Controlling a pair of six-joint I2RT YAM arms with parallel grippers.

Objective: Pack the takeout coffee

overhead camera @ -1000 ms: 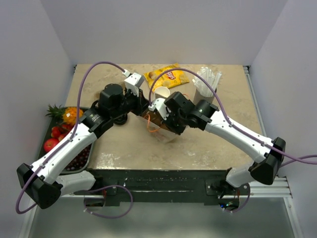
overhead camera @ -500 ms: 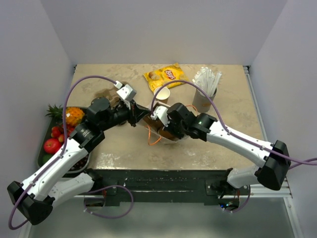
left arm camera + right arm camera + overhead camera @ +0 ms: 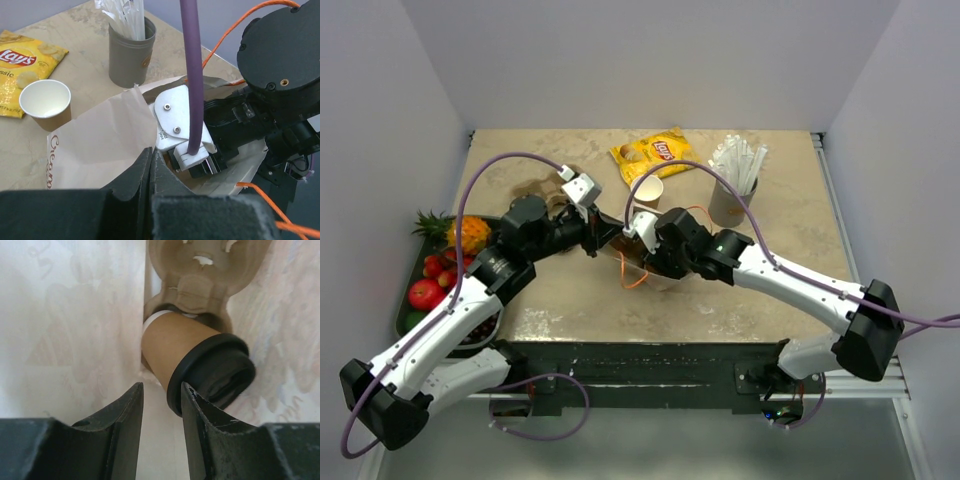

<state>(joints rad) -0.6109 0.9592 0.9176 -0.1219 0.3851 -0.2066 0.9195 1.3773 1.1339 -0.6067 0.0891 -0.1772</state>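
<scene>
A tan kraft cup (image 3: 172, 347) with a black lid (image 3: 216, 372) lies tilted inside the paper bag (image 3: 100, 145), its base against the moulded-pulp carrier (image 3: 205, 270). My right gripper (image 3: 161, 390) is open inside the bag, just short of the cup, and its right finger is beside the lid's rim. My left gripper (image 3: 151, 152) is shut on the bag's rim and holds the mouth open; in the top view it (image 3: 603, 232) is left of the bag (image 3: 665, 278). A second kraft cup (image 3: 648, 188), open and lidless, stands on the table behind the bag.
A grey cup of wrapped straws (image 3: 732, 195) stands at the back right. A yellow chips bag (image 3: 655, 153) lies at the back middle. Fruit (image 3: 423, 292) sits in a tray at the left edge. One orange bag handle hangs at the front, the other is at the back.
My left gripper has pulled the bag's rim toward the near side. My right gripper has gone a little deeper into the bag.
</scene>
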